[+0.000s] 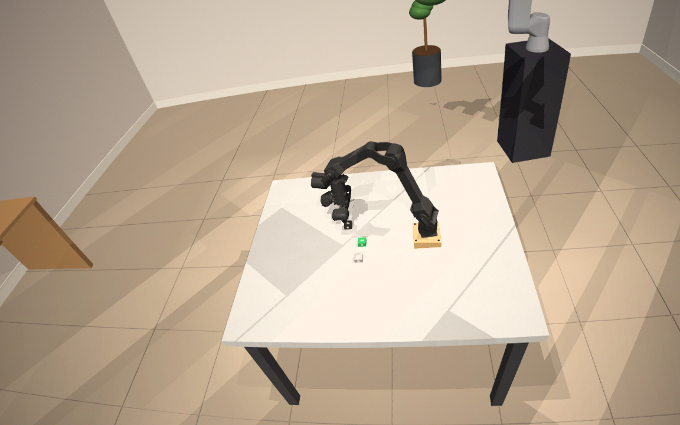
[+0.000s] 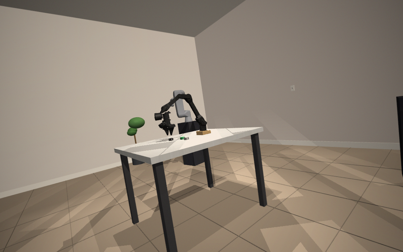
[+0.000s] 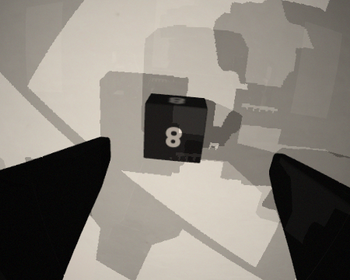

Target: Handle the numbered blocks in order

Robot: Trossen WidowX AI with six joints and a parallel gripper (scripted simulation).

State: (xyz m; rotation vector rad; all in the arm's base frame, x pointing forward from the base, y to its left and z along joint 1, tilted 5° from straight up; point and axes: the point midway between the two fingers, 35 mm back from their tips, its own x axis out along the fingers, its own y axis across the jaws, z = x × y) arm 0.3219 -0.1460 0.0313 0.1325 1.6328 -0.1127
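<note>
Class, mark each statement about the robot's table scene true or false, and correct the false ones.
1. The black block shows an 8. True.
2. The tool is clamped on the black block. False: its fingers stand wide apart, holding nothing, above the block.
3. Three blocks lie on the table: black, green and white. True.
4. The green block is stacked on the white one. False: they sit apart on the table.
5. The arm's wooden base hangs off the table edge. False: it sits well inside.
</note>
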